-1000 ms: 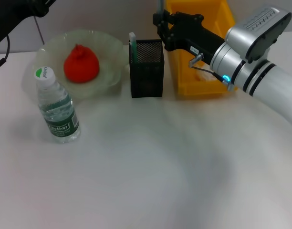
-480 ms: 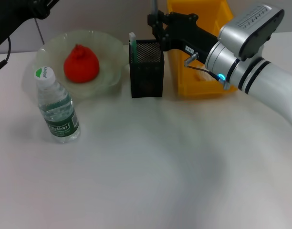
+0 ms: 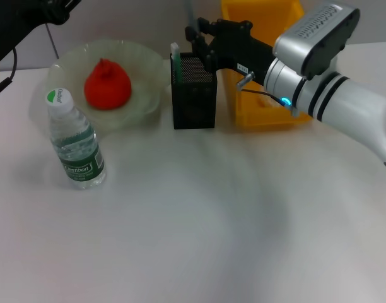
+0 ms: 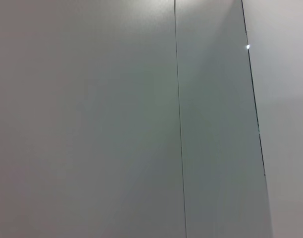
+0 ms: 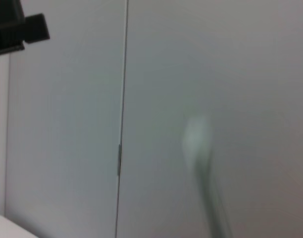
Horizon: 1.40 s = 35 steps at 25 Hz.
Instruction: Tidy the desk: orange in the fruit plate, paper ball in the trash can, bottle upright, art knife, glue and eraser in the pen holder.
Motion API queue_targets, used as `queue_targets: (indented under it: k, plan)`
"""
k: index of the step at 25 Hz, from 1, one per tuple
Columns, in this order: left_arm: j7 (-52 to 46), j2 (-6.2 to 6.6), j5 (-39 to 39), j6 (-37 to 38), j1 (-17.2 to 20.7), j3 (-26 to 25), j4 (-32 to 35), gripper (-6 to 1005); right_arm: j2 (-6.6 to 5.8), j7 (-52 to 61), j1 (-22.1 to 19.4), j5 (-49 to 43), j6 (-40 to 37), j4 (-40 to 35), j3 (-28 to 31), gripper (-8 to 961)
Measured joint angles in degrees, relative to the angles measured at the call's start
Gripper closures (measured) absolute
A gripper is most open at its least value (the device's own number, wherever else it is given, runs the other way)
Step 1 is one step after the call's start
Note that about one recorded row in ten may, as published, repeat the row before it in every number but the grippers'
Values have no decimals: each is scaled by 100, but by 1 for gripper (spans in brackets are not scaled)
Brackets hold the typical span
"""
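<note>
Head view: the right gripper [image 3: 194,35] sits at the top middle of the frame, right over the back edge of the pen holder [image 3: 194,100], fingers pinched on a thin grey stick, the glue [image 3: 189,16], which pokes straight up out the top of the frame. The knife [image 3: 175,60] stands in the holder's left corner. The trash can [image 3: 243,113] is just right of the holder, mostly hidden behind the arm. Upper left, the orange [image 3: 107,84] is in the plate [image 3: 147,69], and the bottle [image 3: 74,144] stands upright just below the plate's front rim. The whole lower half of the desk [image 3: 205,233] is open white surface. The left arm [image 3: 23,19] is parked in the top left corner; can't tell what its fingers are doing. Both wrist views show a grey wall, the right one also the held stick, blurred, and a black bit of the gripper.
</note>
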Motion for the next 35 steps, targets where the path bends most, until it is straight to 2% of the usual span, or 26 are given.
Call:
queue_targets:
  k: [13, 16, 20, 23, 24, 25, 26, 27, 28, 29, 30, 31, 32, 33, 35]
  plan:
    - [5, 7, -17, 12, 41, 0, -1, 402, 0, 0, -33, 11, -32, -49, -32, 708]
    - [5, 9, -13, -3, 40, -2, -1, 402, 0, 0, -100, 25, -337, -65, -15, 698]
    - [2, 15, -14, -13, 53, -31, -1, 402, -21, 472, -455, 0, -1085, -394, -117, 668]
    - [-24, 19, -11, -18, 56, -35, 6, 402, -47, 1022, -693, -5, -1272, -733, -393, 543]
    - [-40, 23, -10, -18, 62, -37, 17, 402, -56, 1364, -856, -7, -1328, -997, -596, 502]
    - [-79, 41, -6, -17, 76, -25, 42, 402, -65, 2123, -1224, -14, -1360, -1646, -1047, 460]
    - [-79, 41, -6, -17, 76, -25, 42, 401, -65, 2123, -1224, -14, -1360, -1646, -1047, 460]
    - [-141, 72, 0, -6, 92, -13, 74, 401, -81, 2895, -1663, -108, -1359, -2495, -1480, 460]
    - [-141, 72, 0, -6, 92, -13, 74, 401, -81, 2895, -1663, -108, -1359, -2495, -1480, 461]
    - [-184, 90, 7, 5, 102, -8, 97, 401, -89, 3243, -1860, -246, -1368, -2880, -1586, 461]
    - [-273, 141, 65, 31, 120, -6, 147, 401, -95, 3885, -2206, -623, -1417, -3606, -1632, 461]
    - [-273, 141, 65, 31, 120, -6, 147, 401, -95, 3885, -2206, -623, -1417, -3606, -1632, 461]
    - [-365, 183, 171, 48, 125, -4, 206, 401, -104, 4588, -2460, -1066, -1530, -4207, -1575, 460]
    - [-365, 183, 171, 48, 125, -4, 206, 401, -104, 4588, -2460, -1066, -1530, -4207, -1575, 460]
    - [-489, 226, 336, 56, 130, -3, 293, 401, -122, 5195, -2584, -1515, -1773, -4678, -1453, 459]
